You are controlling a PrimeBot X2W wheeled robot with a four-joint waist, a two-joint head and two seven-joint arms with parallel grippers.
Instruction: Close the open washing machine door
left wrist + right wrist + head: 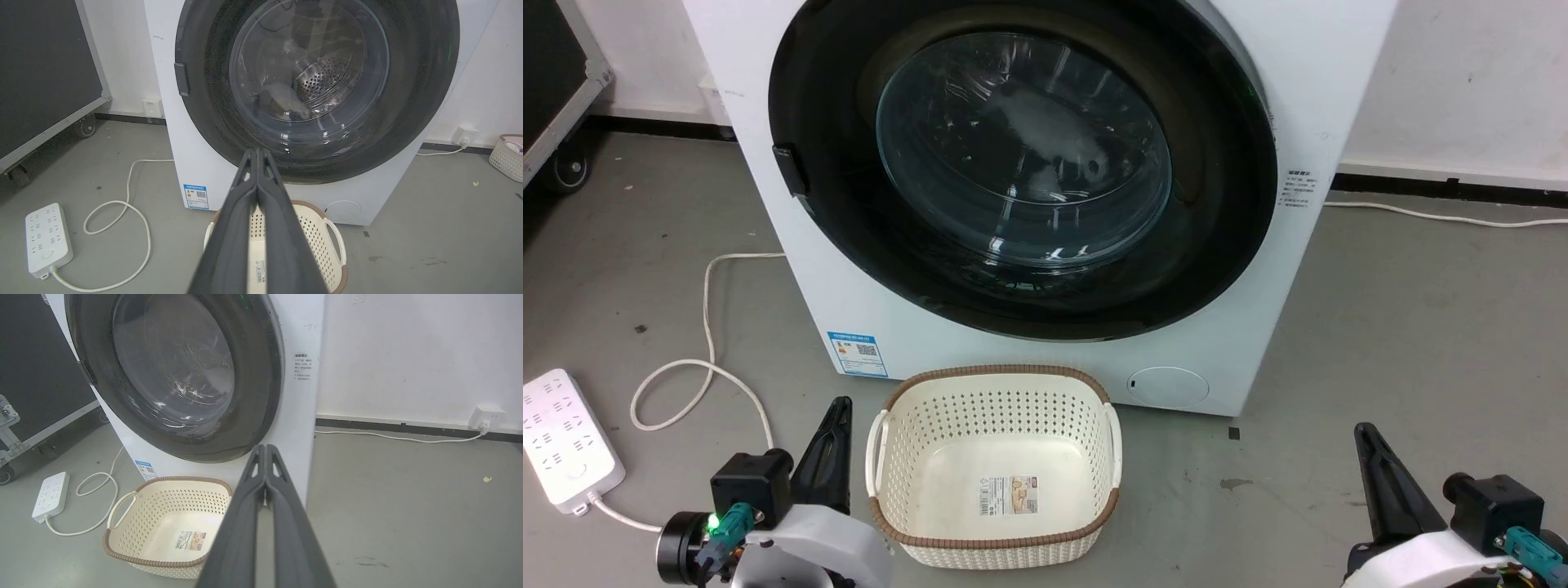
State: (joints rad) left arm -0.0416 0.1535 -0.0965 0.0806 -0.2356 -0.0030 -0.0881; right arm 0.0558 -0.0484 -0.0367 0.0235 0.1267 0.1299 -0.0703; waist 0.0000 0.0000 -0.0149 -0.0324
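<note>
Sitting flush, washing machine door (1023,159), glossy black, round

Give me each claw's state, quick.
Left claw: closed, holding nothing.
Right claw: closed, holding nothing.

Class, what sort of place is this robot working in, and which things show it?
Probably a lab or workshop corner staged as a laundry spot: a washing machine on bare grey floor, a cream basket before it, and a power strip lying loose beside it.
</note>
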